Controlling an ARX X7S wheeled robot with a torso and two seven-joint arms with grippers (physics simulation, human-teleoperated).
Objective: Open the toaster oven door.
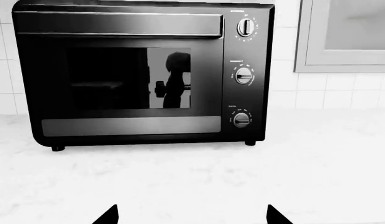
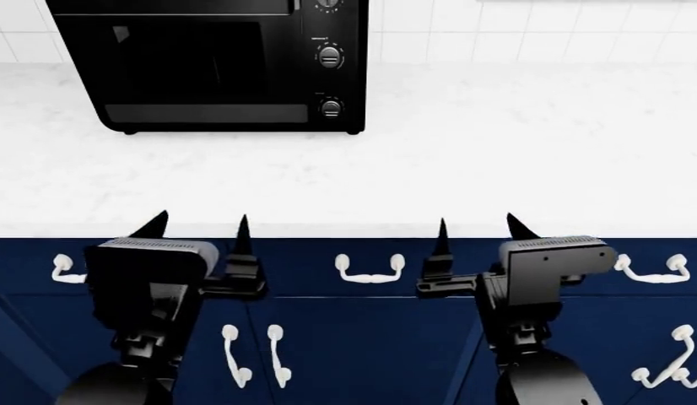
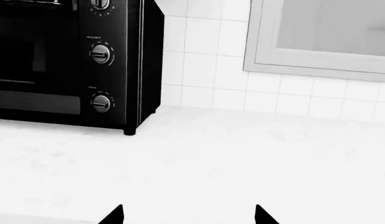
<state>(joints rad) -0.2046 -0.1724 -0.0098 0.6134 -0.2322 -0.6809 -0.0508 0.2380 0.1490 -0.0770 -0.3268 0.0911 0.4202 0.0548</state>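
Note:
The toaster oven [image 1: 142, 74] [image 2: 213, 63] is a glossy black box at the back of the white counter, with a column of knobs [image 1: 244, 75] on its right panel. The toaster oven door [image 1: 118, 77] is shut flat against the front, its bar handle [image 1: 118, 24] along the top edge and its glass window below. In the right wrist view only the oven's right part [image 3: 112, 65] shows. My left gripper [image 1: 192, 215] [image 2: 199, 228] is open, well short of the oven at the counter's front edge. My right gripper [image 3: 189, 215] [image 2: 476, 228] is open too, to the oven's right.
White counter [image 2: 506, 160] runs in front of a tiled wall [image 3: 205, 60]. A grey-framed panel [image 1: 348, 37] [image 3: 323, 37] hangs on the wall right of the oven. Navy cabinet fronts with white handles [image 2: 369, 270] lie below the counter edge.

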